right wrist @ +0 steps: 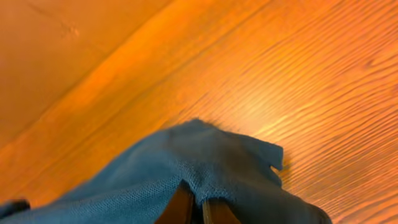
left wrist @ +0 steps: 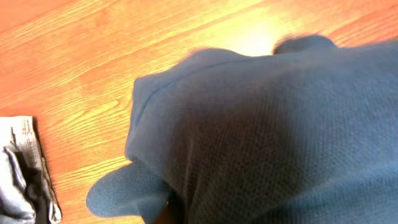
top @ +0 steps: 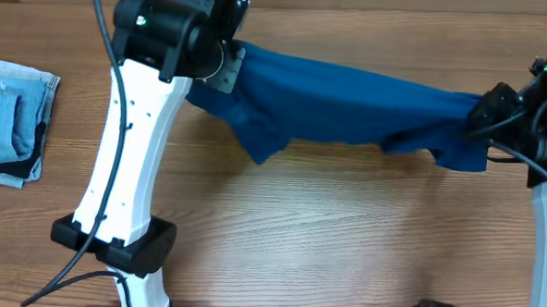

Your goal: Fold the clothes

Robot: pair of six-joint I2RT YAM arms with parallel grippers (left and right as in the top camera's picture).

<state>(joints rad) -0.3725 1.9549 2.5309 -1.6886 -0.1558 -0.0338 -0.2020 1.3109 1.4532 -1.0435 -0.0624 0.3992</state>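
Note:
The teal-blue shirt (top: 340, 105) hangs stretched in a band between my two grippers above the wooden table. My left gripper (top: 224, 66) holds its left end at the back, shut on the fabric. At the right edge, my right gripper (top: 483, 115) is shut on the other end. In the left wrist view the shirt (left wrist: 267, 130) fills most of the frame and hides the fingers. The right wrist view shows the shirt (right wrist: 186, 168) pinched between two brown fingertips (right wrist: 180, 208), with a loose corner hanging past them.
A folded pale blue denim stack (top: 11, 119) with a dark edge lies at the table's left side, also seen as denim stack (left wrist: 25, 177) low in the left wrist view. My left arm's white link (top: 130, 156) crosses the table's left-centre.

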